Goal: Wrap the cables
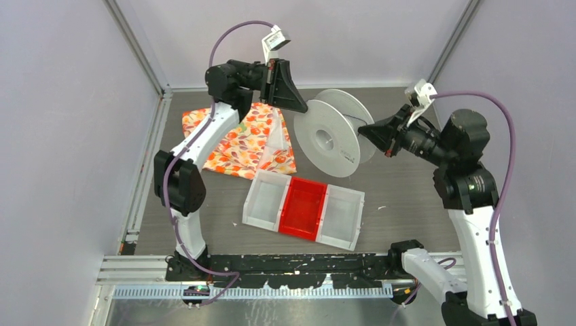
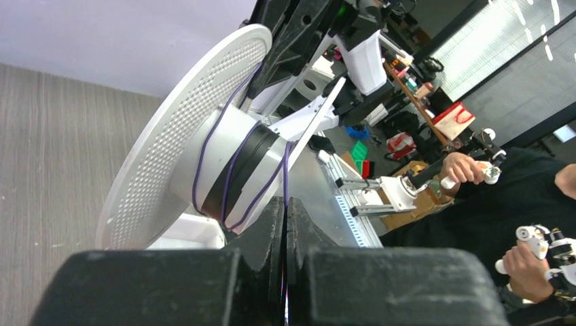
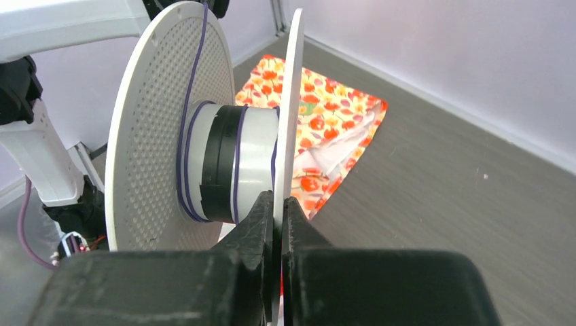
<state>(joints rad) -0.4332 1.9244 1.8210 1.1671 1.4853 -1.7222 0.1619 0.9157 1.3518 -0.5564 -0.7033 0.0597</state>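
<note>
A white spool (image 1: 326, 139) stands on edge above the table's middle, with a black band round its hub. The cable (image 2: 284, 170), a thin purple-blue wire, runs in a few loose turns round the hub and down into my left gripper (image 2: 286, 204), which is shut on it. In the top view my left gripper (image 1: 307, 107) sits just left of the spool's rim. My right gripper (image 3: 278, 200) is shut on the edge of the spool's right flange (image 3: 291, 102) and holds the spool (image 3: 149, 122) up. The cable (image 3: 235, 170) crosses the hub there too. From above, the right gripper (image 1: 363, 130) meets the spool from the right.
A floral orange cloth (image 1: 244, 139) lies on the table under and behind the left arm. A white tray (image 1: 265, 200) with a red middle compartment sits in front of the spool. Purple hoses run along both arms. Walls close in the left, back and right sides.
</note>
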